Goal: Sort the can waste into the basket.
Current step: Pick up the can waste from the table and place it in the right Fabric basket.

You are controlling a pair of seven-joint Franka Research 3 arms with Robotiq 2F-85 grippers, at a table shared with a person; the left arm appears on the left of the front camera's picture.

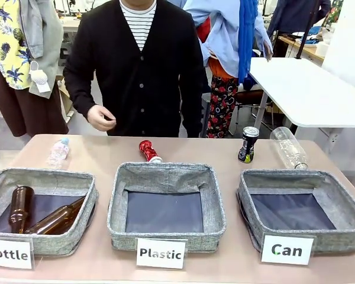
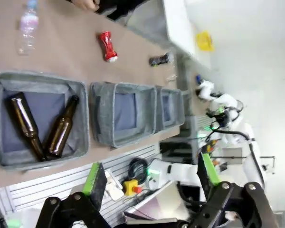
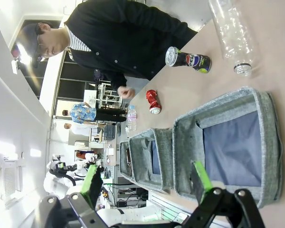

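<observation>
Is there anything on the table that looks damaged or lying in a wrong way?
Yes. The red can lies on its side behind the Plastic basket, and its middle looks crushed. The black can stands upright and looks whole. The large clear bottle lies on its side beside it.

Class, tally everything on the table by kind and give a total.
Metal cans: 2 (red can, black can)
Clear plastic bottles: 2 (small bottle, large bottle)
Brown glass bottles: 2
Baskets: 3 (Bottle basket, Plastic basket, Can basket)
Total: 9

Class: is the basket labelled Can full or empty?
Empty: the Can basket shows only its bare dark liner; the red can and the black can are outside it.
</observation>
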